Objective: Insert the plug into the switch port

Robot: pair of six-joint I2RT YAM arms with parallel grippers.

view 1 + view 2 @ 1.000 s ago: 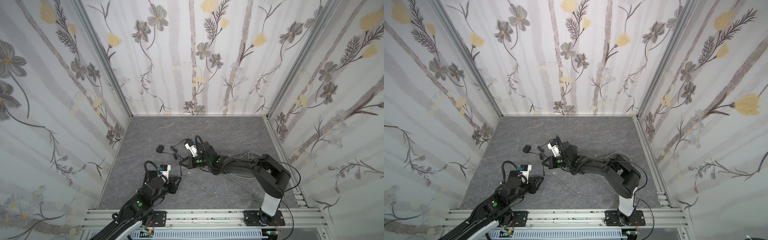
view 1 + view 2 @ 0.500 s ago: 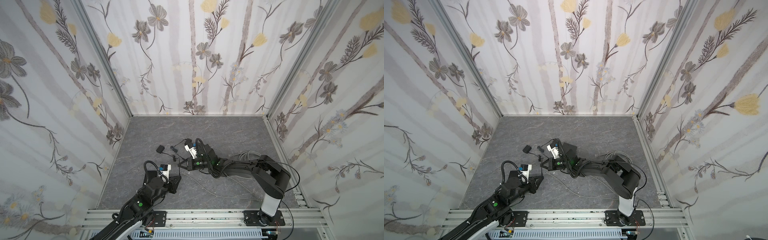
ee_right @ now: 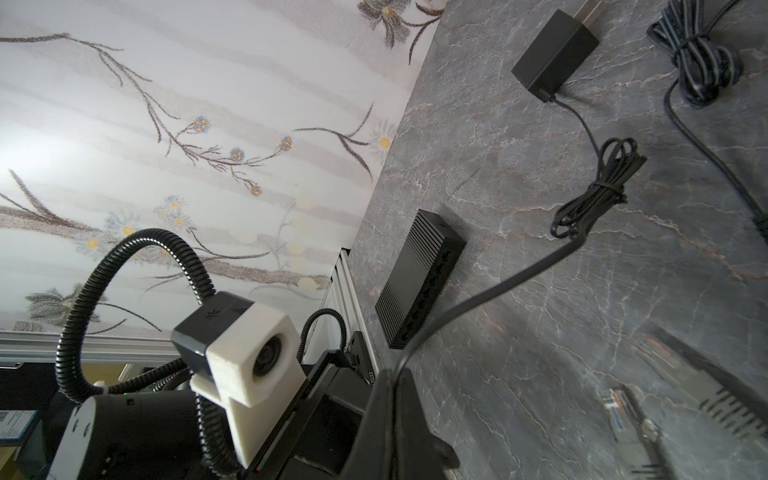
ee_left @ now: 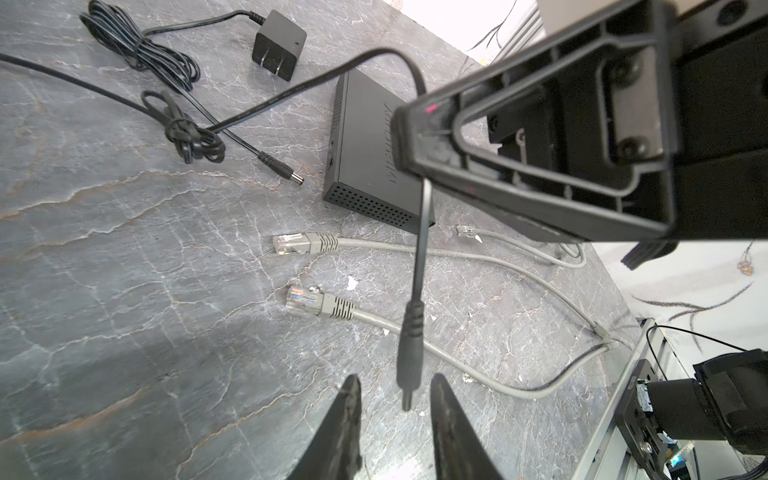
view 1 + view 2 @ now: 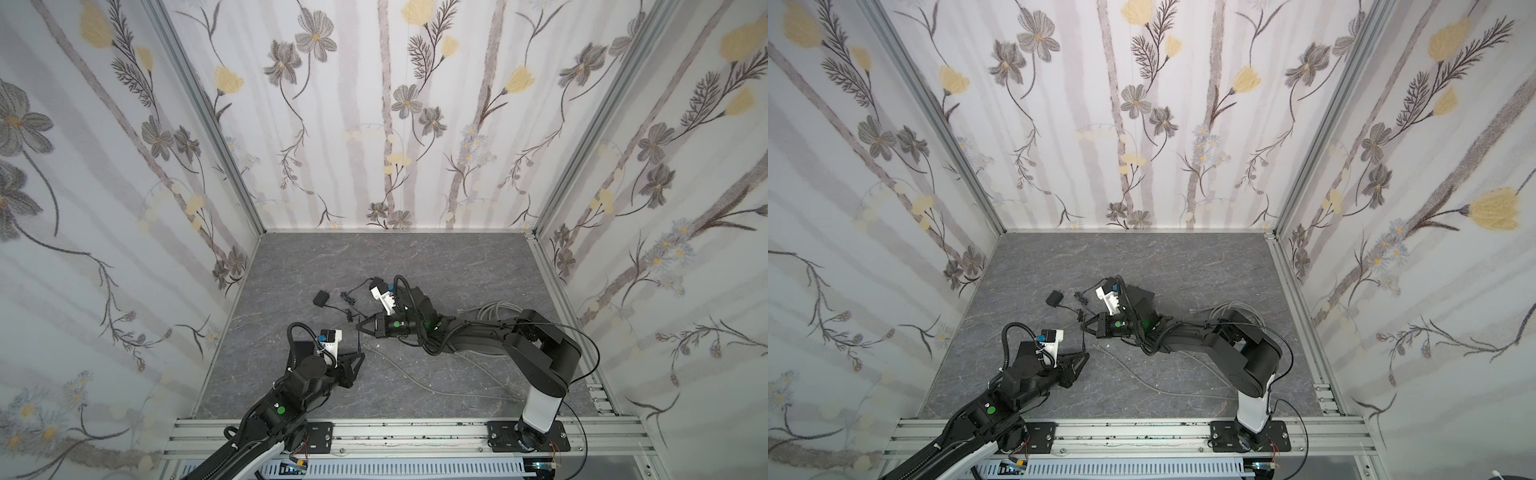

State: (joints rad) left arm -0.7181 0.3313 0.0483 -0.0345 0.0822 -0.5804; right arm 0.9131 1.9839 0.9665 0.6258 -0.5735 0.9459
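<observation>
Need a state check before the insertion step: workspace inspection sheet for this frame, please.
Surface: grey marbled tabletop, a few white flecks.
Job's things: barrel plug hangs on its black cord between the left jaws, not visibly gripped; switch flat on the tabletop; second switch near the left arm, no cable in it.
Clutter: power adapter; spare barrel plug lying loose.
Grippers: right gripper shut on the black cord; left gripper open.
Cables: grey Ethernet cables, unplugged ends on the tabletop; tied cord bundle.
Surroundings: floral walls; aluminium rail in front.
</observation>
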